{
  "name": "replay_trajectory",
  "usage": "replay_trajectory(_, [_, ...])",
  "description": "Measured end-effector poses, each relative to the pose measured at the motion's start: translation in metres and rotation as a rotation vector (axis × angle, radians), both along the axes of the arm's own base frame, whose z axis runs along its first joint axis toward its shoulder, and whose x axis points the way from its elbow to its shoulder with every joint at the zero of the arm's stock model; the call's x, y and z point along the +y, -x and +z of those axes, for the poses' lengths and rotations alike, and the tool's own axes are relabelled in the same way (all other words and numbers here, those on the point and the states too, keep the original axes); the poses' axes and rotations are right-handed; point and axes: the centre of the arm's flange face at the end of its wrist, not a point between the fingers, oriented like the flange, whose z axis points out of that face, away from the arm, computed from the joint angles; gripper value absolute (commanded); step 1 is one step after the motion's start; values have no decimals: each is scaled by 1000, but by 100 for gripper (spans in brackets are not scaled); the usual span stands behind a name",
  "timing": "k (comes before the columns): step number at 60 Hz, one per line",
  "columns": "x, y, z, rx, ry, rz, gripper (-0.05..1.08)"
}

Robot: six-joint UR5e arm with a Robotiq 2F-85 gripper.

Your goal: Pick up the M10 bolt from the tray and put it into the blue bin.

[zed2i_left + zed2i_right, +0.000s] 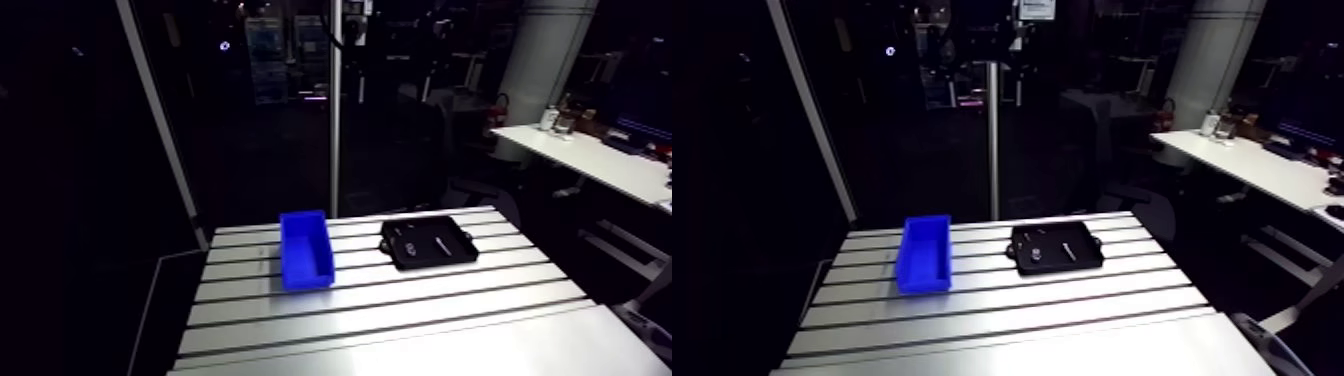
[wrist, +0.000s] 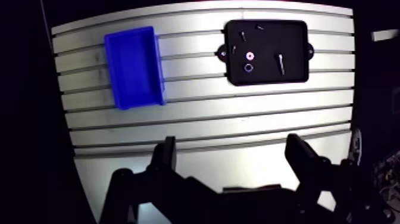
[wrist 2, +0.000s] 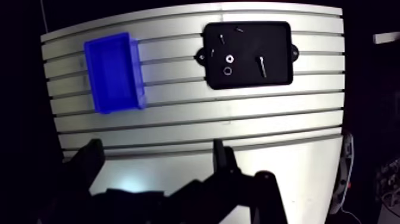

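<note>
High over the table [image 2: 208, 119], the gripper [image 2: 236, 158] hangs spread and empty, likely so its camera takes in both the blue bin [image 2: 132, 64] and the tray [image 2: 294, 37] holding the M10 bolt [image 2: 280, 63].

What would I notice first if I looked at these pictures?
The bright blue bin pops out first, sitting on the silver slotted table. Beside it, but apart, lies a black tray with small metal parts inside. In the wrist view the gripper hangs open, well short of both.
</note>
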Motion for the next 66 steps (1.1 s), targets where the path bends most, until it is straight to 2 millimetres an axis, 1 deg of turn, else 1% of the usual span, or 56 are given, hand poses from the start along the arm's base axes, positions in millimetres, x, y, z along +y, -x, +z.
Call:
replay_trajectory(22, [1,1,-1,-3,-3,50,1])
replay_trajectory(31, [9,2,-1,-4,-7,88,2])
replay_trajectory(37, [18,4,-3,-8,-8,113,2])
replay_trajectory(51, [44,14,-15,-30,-8,171,3])
replay_trajectory(66, [82,25,-35,-63,1,219,3])
